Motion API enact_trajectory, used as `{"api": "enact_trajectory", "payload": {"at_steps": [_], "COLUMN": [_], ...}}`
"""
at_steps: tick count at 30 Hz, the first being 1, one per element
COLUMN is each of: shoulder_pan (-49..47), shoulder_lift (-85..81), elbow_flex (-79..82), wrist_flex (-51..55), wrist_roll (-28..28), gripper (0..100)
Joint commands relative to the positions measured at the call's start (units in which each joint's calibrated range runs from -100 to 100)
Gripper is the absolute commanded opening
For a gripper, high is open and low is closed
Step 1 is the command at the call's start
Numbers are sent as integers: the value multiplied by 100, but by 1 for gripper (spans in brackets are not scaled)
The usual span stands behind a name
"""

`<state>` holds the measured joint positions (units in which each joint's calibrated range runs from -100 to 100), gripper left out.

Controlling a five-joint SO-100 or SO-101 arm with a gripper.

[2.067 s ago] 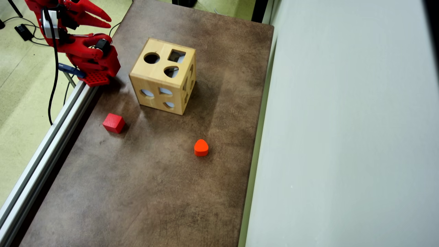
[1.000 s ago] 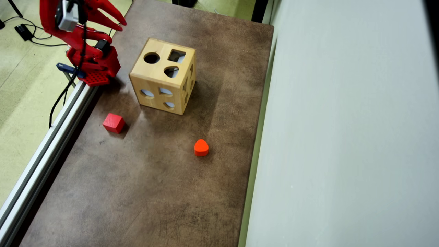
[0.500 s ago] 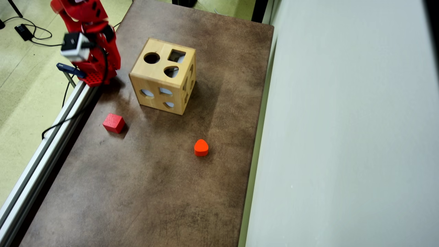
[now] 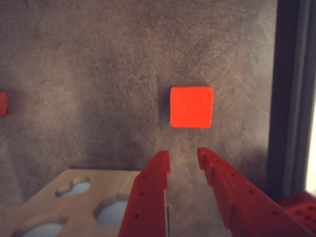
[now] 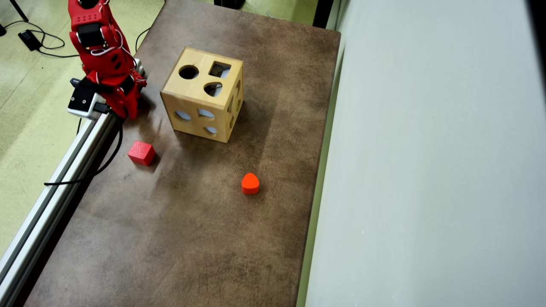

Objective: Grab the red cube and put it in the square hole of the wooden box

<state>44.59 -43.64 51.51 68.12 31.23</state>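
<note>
Claw (image 4: 183, 157) parted and empty, hanging above brown mottled surface (image 5: 204, 238), short of small matte red cube (image 4: 191, 106). Nothing grasped yet; pickup, carry and insertion all left, by the look of it. Sharp-edged, flat-faced, resting apart from large pale wooden box (image 5: 204, 100), nearer the claw. Dark square hole (image 5: 219, 69) in the box's top face, unfilled.

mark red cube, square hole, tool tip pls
red cube (image 4: 191, 106), wrist view, middle of its top face
square hole (image 5: 219, 70), overhead view, dark opening in the box top
tool (image 4: 183, 159), wrist view, midway between fingertips
</note>
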Motion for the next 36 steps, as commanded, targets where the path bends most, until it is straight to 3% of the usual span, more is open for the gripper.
{"api": "enact_trajectory", "payload": {"at_steps": [1, 13, 17, 24, 36], "shoulder_pan": [-46, 13, 21, 36, 444], "shoulder_lift": [12, 555, 827, 861, 1795], "elbow_flex": [323, 851, 833, 940, 797], "wrist_flex": [-431, -463, -535, -1685, -1822], "wrist_roll": [29, -15, -15, -15, 44], "gripper": [10, 21, 21, 26, 26]}}
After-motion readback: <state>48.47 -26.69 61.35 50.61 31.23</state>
